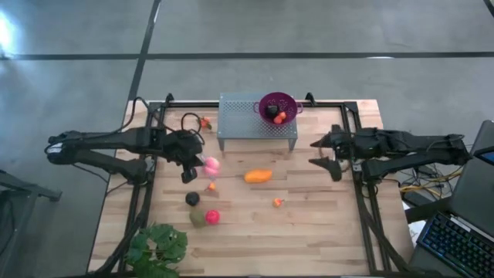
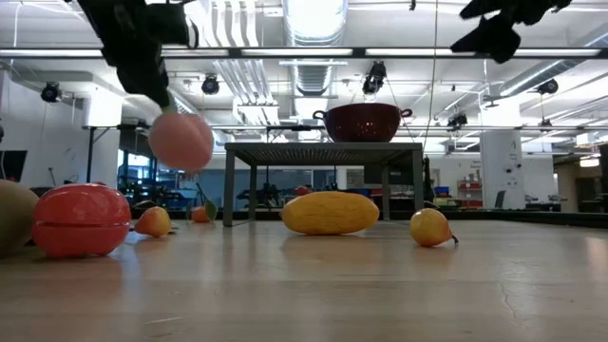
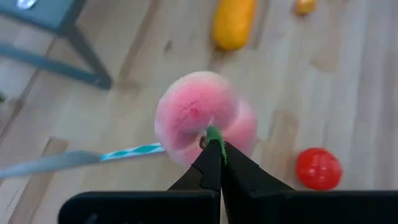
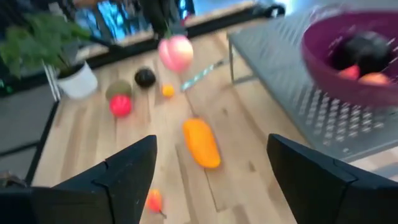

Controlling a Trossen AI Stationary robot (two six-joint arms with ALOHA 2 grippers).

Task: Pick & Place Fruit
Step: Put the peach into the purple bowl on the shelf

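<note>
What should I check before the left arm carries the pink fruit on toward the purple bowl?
1. Left tool shut on the pink fruit by its green stem: ok.
2. Fruit lifted clear of the table: ok, low view.
3. Grip secure for travel: cannot tell; only the stem is pinched.
4. Purple bowl upright on the grey stand: ok.
5. Room left in the bowl: ok, few pieces inside.
6. Right tool open, beside the stand, away from the bowl: ok.

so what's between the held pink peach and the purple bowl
In the high view, only bare wood and the grey rack top separate the pink peach from the purple bowl.
</note>
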